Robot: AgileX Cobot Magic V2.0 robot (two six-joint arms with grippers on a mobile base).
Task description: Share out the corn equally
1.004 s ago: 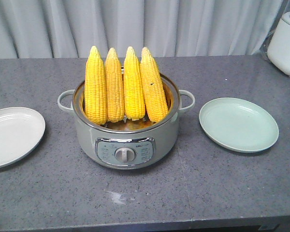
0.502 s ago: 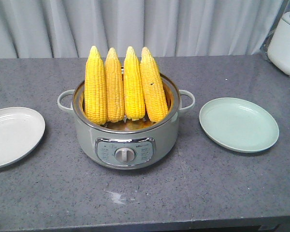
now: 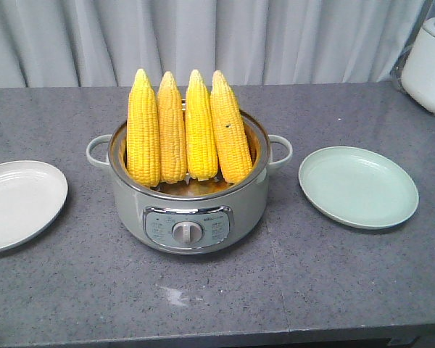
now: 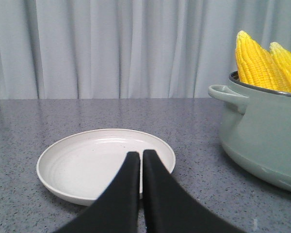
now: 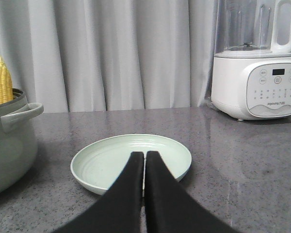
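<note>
Four cobs of corn (image 3: 185,130) are standing on end, side by side and touching, in the pot (image 3: 188,210) at the middle of the desk (image 3: 312,283), between a bare white plate (image 3: 18,203) and a bare green plate (image 3: 359,187). The left claw (image 4: 141,154) and the right claw (image 5: 145,154) are each hovering by a plate, pressed together and holding nothing. Because the cobs are leaning together, lifting one is risking toppling its neighbours, and a tapered cob could be slipping from the pinch.
</note>
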